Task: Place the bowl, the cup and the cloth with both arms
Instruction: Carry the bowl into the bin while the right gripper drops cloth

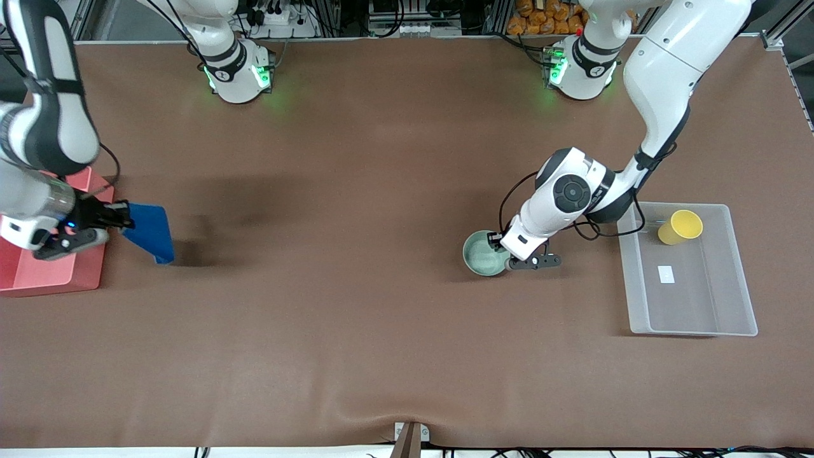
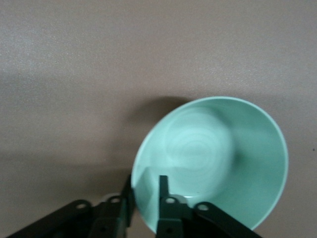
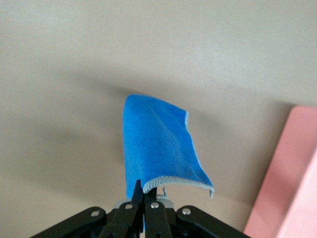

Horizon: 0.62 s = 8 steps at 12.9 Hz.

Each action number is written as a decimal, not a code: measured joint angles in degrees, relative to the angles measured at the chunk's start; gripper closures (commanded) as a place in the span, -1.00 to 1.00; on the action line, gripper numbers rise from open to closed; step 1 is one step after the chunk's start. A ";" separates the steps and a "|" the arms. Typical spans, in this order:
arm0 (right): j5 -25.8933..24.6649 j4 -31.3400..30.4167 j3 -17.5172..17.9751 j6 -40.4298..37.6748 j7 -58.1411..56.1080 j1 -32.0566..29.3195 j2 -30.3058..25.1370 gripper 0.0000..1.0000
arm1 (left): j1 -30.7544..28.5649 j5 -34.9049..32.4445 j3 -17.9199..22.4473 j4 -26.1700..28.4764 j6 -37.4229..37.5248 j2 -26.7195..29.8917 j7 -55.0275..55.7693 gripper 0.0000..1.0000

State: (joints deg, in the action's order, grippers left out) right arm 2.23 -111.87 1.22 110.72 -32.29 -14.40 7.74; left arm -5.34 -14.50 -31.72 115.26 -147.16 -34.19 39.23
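The pale mint-green bowl (image 1: 483,254) is in the middle of the table, toward the left arm's end. My left gripper (image 1: 500,245) is closing on its rim, one finger inside and one outside. In the left wrist view the bowl (image 2: 213,153) stands on the brown table, its rim between my left gripper's open fingers. My right gripper (image 1: 124,221) is shut on the top edge of the blue cloth (image 1: 151,232), which hangs down beside the pink tray (image 1: 57,273). The right wrist view shows the cloth (image 3: 158,148) pinched in my right gripper (image 3: 148,187). The yellow cup (image 1: 679,227) lies in the clear bin (image 1: 731,273).
The clear plastic bin stands at the left arm's end of the table, beside the bowl, with a small white label inside. The pink tray (image 3: 292,173) stands at the right arm's end, under the right wrist. A brown mat covers the table.
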 measured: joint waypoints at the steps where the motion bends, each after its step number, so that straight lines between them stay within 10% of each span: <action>1: -0.01 1.53 -0.05 -2.80 -1.00 -0.86 -0.93 1.00 | -0.03 -0.43 0.03 -0.20 -0.08 0.00 0.00 1.00; 8: -4.96 11.16 -0.28 -8.23 -14.98 -8.49 -1.67 1.00 | -9.07 -3.71 0.00 -4.46 6.76 7.63 -9.16 1.00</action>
State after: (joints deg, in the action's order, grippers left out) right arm -2.73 -100.71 0.94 102.49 -47.27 -22.89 6.07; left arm -14.41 -18.20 -31.72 110.80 -140.40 -26.57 30.07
